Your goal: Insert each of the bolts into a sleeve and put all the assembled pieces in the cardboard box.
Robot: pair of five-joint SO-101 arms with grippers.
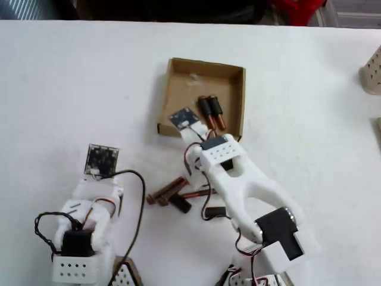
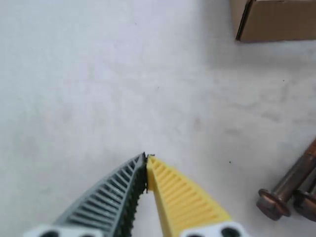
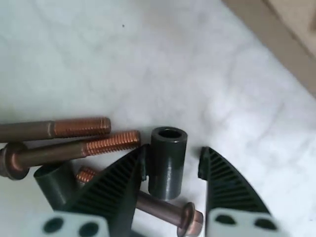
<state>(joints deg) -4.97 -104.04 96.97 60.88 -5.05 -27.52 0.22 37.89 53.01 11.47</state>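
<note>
Between the open fingers of my right gripper [image 3: 173, 150] sits a dark sleeve [image 3: 167, 168], against one finger with a gap to the other. Beside it lie copper bolts [image 3: 74, 148], a second sleeve [image 3: 53, 185] and a bolt head [image 3: 190, 219]. In the high view this pile [image 1: 172, 193] lies in front of the cardboard box [image 1: 178, 89], which holds two assembled pieces [image 1: 212, 112]. My left gripper [image 2: 146, 159] is shut over bare table, with bolt heads [image 2: 271, 202] off to one side and the box corner [image 2: 276, 22] beyond.
The right arm [image 1: 244, 185] stretches over the pile toward the box. The left arm [image 1: 86, 226] sits at the near left with a black cable [image 1: 141, 202] looping beside it. A beige perforated object [image 1: 372, 71] stands at the far right edge.
</note>
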